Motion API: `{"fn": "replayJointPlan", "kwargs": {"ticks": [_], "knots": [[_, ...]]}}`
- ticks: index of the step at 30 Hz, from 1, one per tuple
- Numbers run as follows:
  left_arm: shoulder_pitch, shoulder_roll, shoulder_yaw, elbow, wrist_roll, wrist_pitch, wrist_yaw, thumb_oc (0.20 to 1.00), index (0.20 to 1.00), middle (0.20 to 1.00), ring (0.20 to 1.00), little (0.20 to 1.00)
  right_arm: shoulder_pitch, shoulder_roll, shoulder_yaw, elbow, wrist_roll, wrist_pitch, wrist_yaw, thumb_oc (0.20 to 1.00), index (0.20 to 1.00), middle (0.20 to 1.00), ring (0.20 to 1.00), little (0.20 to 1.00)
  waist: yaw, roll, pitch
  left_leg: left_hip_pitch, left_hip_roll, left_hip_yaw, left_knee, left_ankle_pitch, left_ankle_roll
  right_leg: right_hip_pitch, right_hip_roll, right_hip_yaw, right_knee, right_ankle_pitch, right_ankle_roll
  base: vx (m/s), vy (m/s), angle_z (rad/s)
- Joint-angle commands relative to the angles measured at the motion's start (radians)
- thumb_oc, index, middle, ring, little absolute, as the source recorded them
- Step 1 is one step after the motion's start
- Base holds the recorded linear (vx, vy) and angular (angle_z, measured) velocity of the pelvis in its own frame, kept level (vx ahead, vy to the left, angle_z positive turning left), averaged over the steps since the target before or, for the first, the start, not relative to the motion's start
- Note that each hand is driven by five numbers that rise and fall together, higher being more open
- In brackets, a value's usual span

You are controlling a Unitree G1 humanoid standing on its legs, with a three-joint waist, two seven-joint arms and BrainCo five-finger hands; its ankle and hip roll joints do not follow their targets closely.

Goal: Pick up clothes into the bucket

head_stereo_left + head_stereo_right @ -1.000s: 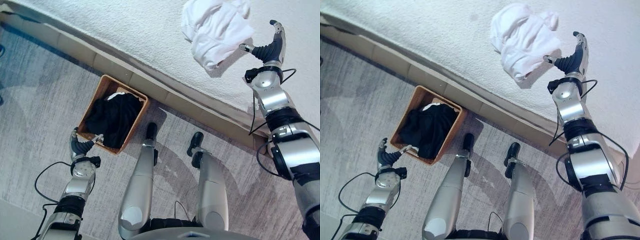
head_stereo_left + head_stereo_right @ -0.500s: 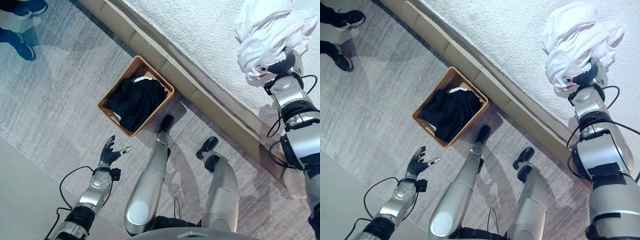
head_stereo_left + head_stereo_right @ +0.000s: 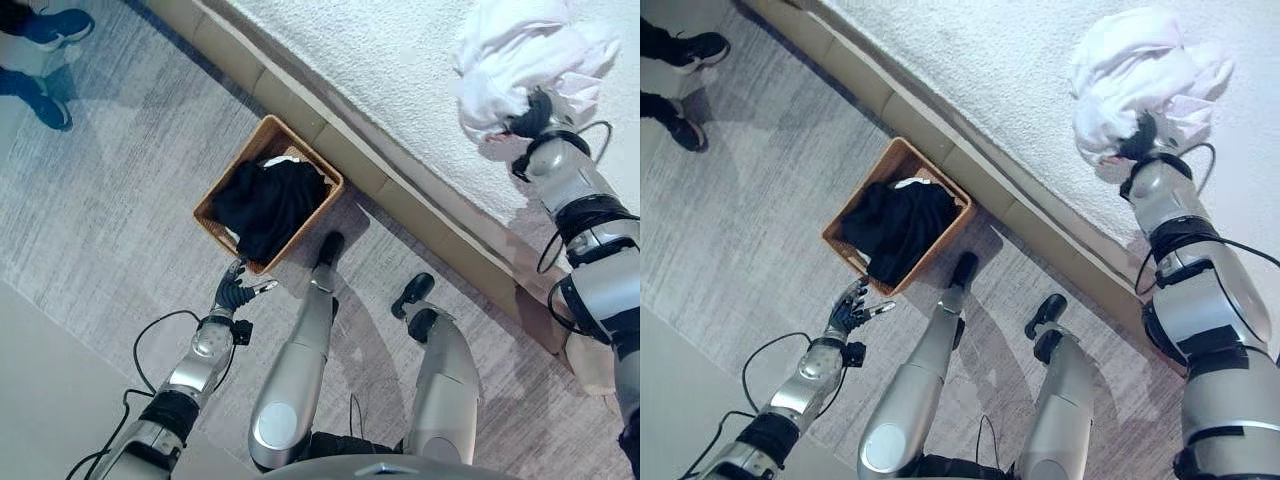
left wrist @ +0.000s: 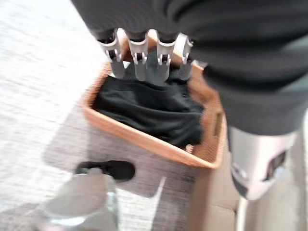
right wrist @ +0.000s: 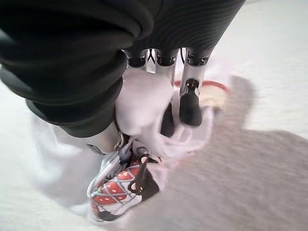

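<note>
Right wrist view: my right hand (image 5: 163,96) fingers curl into white shirt (image 3: 510,60) on bed (image 3: 370,70); soft, light, grab bunched folds. Left hand (image 3: 235,295) fingers relaxed apart near basket (image 3: 215,200).

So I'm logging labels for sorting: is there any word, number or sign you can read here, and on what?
None can be read.
White garment: a red, white and black print shows by the right hand, whose fingers curl into the cloth; it is a pattern, with no letters I can make out.
Basket and black clothes: no text.
</note>
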Motion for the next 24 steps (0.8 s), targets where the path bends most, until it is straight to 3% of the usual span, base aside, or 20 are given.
{"fn": "replayJointPlan", "kwargs": {"ticks": [1, 4, 13, 18, 24], "knots": [[0.022, 0.02, 0.022, -0.048, 0.038, -0.03, 0.018, 1.0, 1.0, 1.0, 1.0, 1.0, 0.026, -0.091, 0.009, -0.184, 0.019, -0.052, -0.048, 0.2, 0.2, 0.2, 0.2, 0.2, -0.047, -0.017, -0.01, 0.035, 0.002, 0.073, 0.011, -0.052, 0.044, 0.092, 0.032, 0.069, -0.119, 0.063, 0.073, -0.08, 0.098, -0.48], [0.018, 0.04, 0.032, -0.081, 0.058, -0.03, 0.017, 1.0, 1.0, 1.0, 1.0, 1.0, 0.094, -0.142, -0.033, -0.332, 0.049, -0.076, -0.038, 0.2, 0.2, 0.2, 0.2, 0.2, -0.081, -0.035, -0.01, 0.085, 0.012, 0.099, 0.011, -0.064, 0.044, 0.134, 0.042, 0.091, -0.136, 0.066, 0.077, 0.01, 0.046, -0.39], [-0.094, 0.239, 0.082, -0.26, 0.13, -0.039, -0.04, 1.0, 1.0, 1.0, 1.0, 1.0, 0.229, -0.35, -0.08, -0.733, 0.18, -0.133, 0.124, 0.2, 0.2, 0.2, 0.2, 0.2, -0.173, -0.066, -0.012, 0.286, 0.049, 0.19, 0.023, -0.12, 0.043, 0.294, 0.078, 0.171, -0.186, 0.078, 0.089, 0.0, 0.042, -0.41], [-0.139, 0.243, 0.104, -0.324, 0.164, -0.045, -0.049, 1.0, 1.0, 1.0, 1.0, 1.0, 0.288, -0.398, -0.094, -0.915, 0.292, -0.159, 0.225, 0.2, 0.2, 0.2, 0.2, 0.2, -0.206, -0.085, -0.084, 0.387, 0.073, 0.225, -0.023, -0.134, 0.036, 0.374, 0.111, 0.199, -0.248, 0.09, 0.094, 0.09, -0.01, -0.36], [-0.179, 0.191, 0.086, -0.359, 0.277, -0.033, -0.036, 1.0, 1.0, 1.0, 1.0, 1.0, 0.315, -0.445, -0.074, -1.087, 0.434, -0.163, 0.34, 0.2, 0.2, 0.2, 0.2, 0.2, -0.244, -0.103, -0.177, 0.476, 0.091, 0.26, -0.081, -0.135, 0.028, 0.448, 0.14, 0.226, -0.313, 0.103, 0.097, 0.1, -0.02, -0.25]]}}
